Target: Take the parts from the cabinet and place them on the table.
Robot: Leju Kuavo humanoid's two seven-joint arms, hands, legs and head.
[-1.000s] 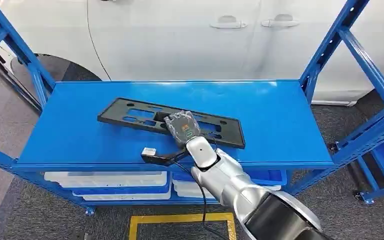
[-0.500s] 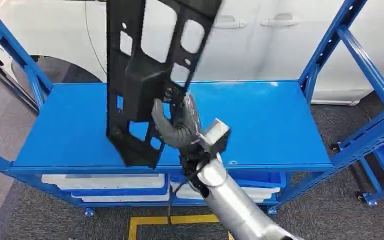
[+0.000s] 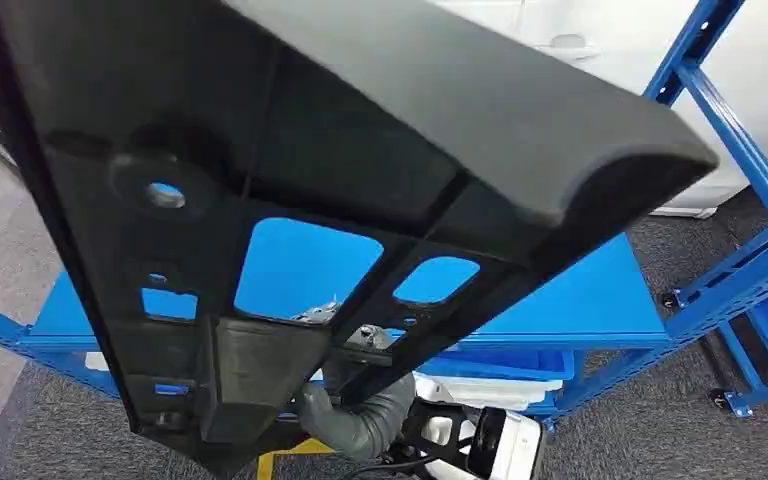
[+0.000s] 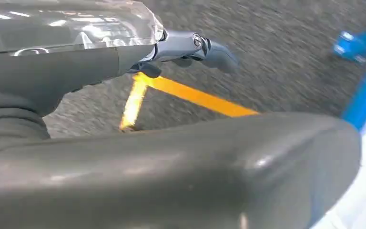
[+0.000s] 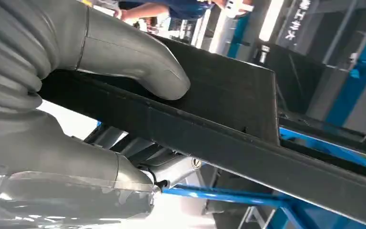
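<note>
right hand [image 5: 52, 95]: pale grey ribbed flexible cover, thick smooth grey thumb with a seam line near its tip, clear glossy plastic shell over the back. left hand [image 4: 124, 52]: same clear shell, grey cover, darker blue-grey fingers [image 4: 214, 50] joined by a round metal pivot screw.

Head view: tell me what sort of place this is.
Probably a car workshop or assembly area: a white car behind a blue rack, yellow floor tape, and the right hand gripping a black part.
</note>
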